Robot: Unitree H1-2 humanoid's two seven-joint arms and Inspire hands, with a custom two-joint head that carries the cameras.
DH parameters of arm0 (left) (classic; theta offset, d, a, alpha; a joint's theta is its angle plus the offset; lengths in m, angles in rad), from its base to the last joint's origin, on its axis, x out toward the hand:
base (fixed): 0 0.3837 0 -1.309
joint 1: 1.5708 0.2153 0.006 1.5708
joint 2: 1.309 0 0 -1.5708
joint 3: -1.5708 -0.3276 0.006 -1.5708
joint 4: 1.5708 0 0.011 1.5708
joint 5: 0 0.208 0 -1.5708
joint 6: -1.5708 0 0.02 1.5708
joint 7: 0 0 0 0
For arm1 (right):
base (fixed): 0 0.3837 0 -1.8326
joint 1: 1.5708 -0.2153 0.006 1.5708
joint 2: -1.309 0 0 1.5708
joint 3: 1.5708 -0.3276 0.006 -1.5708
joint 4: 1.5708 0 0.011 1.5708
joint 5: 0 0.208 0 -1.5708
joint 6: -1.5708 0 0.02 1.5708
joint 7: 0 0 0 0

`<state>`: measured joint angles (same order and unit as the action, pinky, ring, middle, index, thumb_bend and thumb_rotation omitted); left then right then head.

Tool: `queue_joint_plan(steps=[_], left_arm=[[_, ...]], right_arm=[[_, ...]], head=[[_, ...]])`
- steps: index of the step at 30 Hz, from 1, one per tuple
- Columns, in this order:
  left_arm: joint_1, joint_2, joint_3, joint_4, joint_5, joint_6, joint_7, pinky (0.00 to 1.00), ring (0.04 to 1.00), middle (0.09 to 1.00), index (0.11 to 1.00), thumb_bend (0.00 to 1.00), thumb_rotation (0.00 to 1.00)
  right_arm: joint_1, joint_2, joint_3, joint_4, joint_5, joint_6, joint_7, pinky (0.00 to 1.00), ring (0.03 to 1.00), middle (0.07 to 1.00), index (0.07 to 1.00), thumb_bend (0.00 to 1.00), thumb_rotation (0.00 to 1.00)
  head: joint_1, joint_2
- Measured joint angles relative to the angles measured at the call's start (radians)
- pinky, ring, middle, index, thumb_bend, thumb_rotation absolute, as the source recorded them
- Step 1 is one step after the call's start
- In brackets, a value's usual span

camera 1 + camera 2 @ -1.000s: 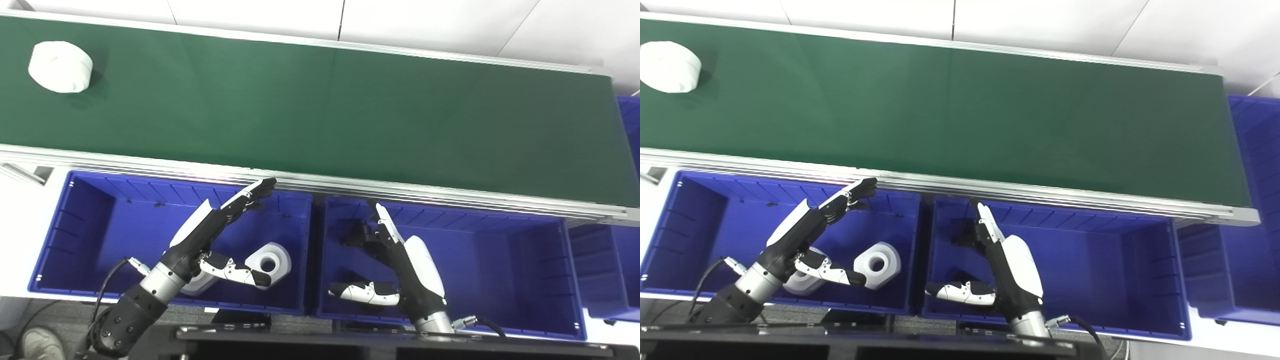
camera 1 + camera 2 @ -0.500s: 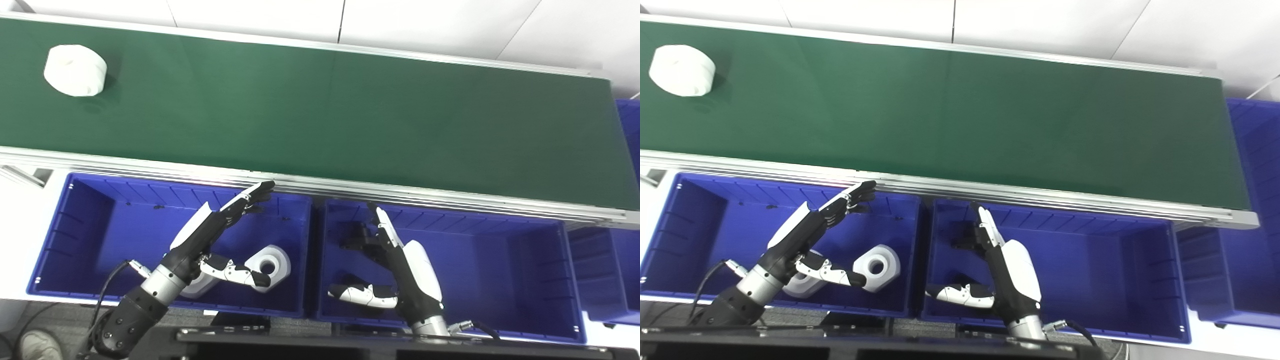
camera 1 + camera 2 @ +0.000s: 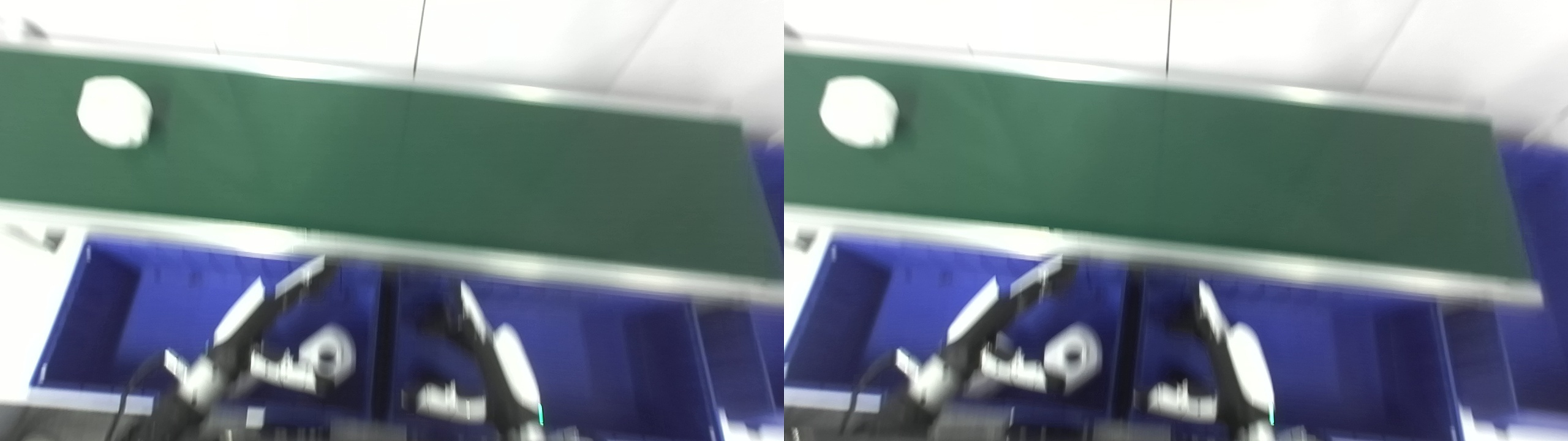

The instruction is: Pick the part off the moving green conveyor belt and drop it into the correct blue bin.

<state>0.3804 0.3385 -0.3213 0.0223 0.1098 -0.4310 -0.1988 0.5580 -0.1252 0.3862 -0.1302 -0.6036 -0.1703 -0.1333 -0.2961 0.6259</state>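
My left hand (image 3: 257, 331) and right hand (image 3: 490, 361) hover over the blue bins (image 3: 122, 306), fingers spread, grasping nothing. Far left on the green belt (image 3: 429, 165) sits the white part (image 3: 114, 112); it looks rigid and light, so I'd pinch across its sides.

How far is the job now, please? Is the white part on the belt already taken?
Not yet. Done: two white parts already lie in the left blue bin. In hand: nothing; the left hand and right hand wait open over the bins. Left: the white part on the green belt.
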Motion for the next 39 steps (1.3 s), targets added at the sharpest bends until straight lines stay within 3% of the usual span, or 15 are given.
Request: queue_joint_plan(steps=[12,18,27,29,31,33,39], left_arm=[[-0.013,0.03,-0.06,0.002,0.032,0.0,0.077,0.79,0.87,0.895,0.873,1.0,0.29],[-0.024,0.032,-0.083,0.004,0.033,0.0,0.097,0.78,0.864,0.891,0.87,0.99,0.3],[-0.032,0.036,-0.095,0.004,0.033,0.0,0.112,0.78,0.859,0.89,0.867,1.0,0.3],[-0.032,0.036,-0.097,0.004,0.036,0.0,0.119,0.78,0.857,0.888,0.865,0.99,0.29],[-0.032,0.036,-0.099,0.004,0.036,0.0,0.12,0.77,0.849,0.882,0.86,0.99,0.28],[-0.033,0.036,-0.103,0.004,0.036,0.0,0.129,0.77,0.844,0.877,0.854,0.99,0.28],[-0.031,0.034,-0.099,-0.002,-0.004,0.0,0.135,0.73,0.811,0.844,0.819,0.98,0.24]], right_arm=[[-0.001,-0.005,-0.007,0.031,0.001,-0.057,-0.042,0.78,0.902,0.973,1.0,0.95,0.44],[-0.009,-0.005,-0.01,0.045,0.008,-0.061,-0.047,0.84,0.922,0.968,1.0,0.95,0.44],[-0.012,-0.009,-0.012,0.048,0.014,-0.078,-0.051,0.82,0.917,0.973,1.0,0.95,0.43],[-0.012,-0.01,-0.014,0.048,0.025,-0.079,-0.051,0.85,0.928,0.976,1.0,0.95,0.42],[-0.014,-0.012,-0.015,0.053,0.034,-0.085,-0.051,0.86,0.941,0.987,1.0,0.94,0.4],[-0.017,-0.016,-0.014,0.059,0.042,-0.103,-0.051,0.87,0.953,0.997,1.0,0.94,0.39],[-0.024,-0.017,-0.014,0.068,0.045,-0.106,-0.051,0.91,0.972,1.0,1.0,0.95,0.36]], head=[[0.037,-0.021],[0.046,-0.014],[0.08,-0.005],[0.15,0.0],[0.17,-0.005],[0.248,-0.027],[0.36,-0.067]])
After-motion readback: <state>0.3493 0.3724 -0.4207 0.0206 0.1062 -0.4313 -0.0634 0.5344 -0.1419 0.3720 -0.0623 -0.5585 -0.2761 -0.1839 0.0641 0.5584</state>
